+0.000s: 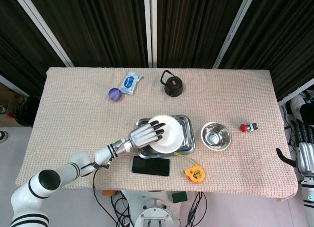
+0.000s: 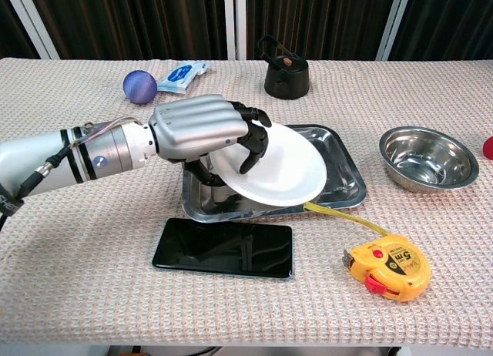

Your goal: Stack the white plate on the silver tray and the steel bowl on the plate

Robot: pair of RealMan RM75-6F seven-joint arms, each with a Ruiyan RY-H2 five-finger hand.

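My left hand [image 1: 146,135] [image 2: 202,132] grips the white plate [image 1: 167,134] [image 2: 277,171] by its left rim, fingers over the top. The plate is tilted and low over the silver tray [image 1: 187,146] [image 2: 344,183], its front edge near or on the tray's front rim. The steel bowl [image 1: 216,136] [image 2: 427,157] sits empty on the cloth to the right of the tray. My right hand [image 1: 305,156] hangs off the table's right edge in the head view, fingers apart, holding nothing.
A black phone [image 1: 150,166] [image 2: 223,248] and a yellow tape measure [image 1: 193,174] [image 2: 389,266] lie in front of the tray. A black kettle [image 1: 172,84] [image 2: 286,72], purple ball [image 1: 115,94] [image 2: 140,86], blue-white packet [image 1: 130,82] and small red object [image 1: 247,127] sit farther off.
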